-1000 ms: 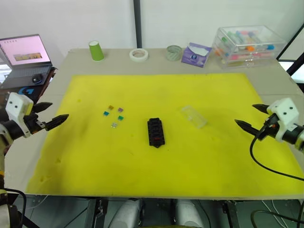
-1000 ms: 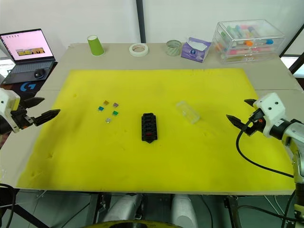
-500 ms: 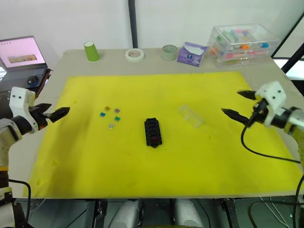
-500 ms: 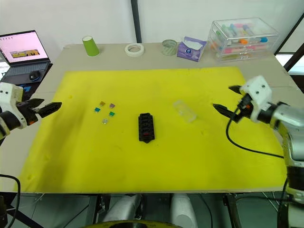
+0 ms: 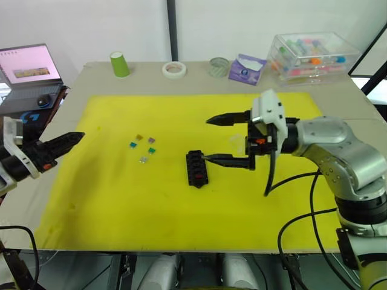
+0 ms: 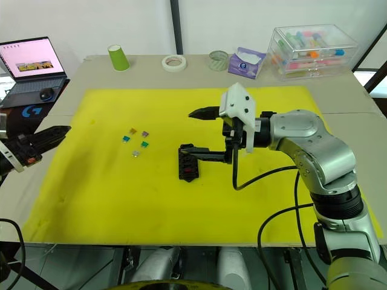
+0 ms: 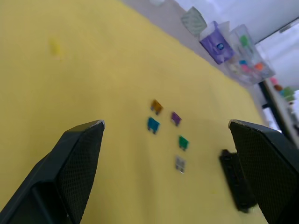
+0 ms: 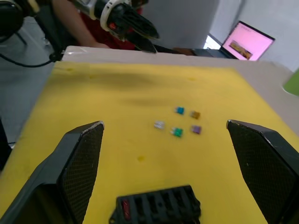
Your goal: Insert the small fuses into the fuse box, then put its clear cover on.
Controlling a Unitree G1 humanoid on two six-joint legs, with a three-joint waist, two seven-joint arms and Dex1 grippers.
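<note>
From the head views, the fuse box (image 5: pixel 197 168) lies mid-mat on the yellow mat (image 5: pixel 121 199) covering the desk (image 5: pixel 54 130). Five small fuses (image 5: pixel 144 148) sit loose, near the box toward the robot's left. The right gripper (image 5: pixel 214 139) hovers just beside the box, fingers spread wide, empty. The left gripper (image 6: pixel 53 134) hangs at the mat's left edge.

Left wrist view: the left gripper's fingers (image 7: pixel 74 158) stand wide apart, the fuses between them on the mat.

Right wrist view: spread fingers (image 8: pixel 77 158) frame the box, one red fuse (image 8: pixel 125 209) seated in a slot.
</note>
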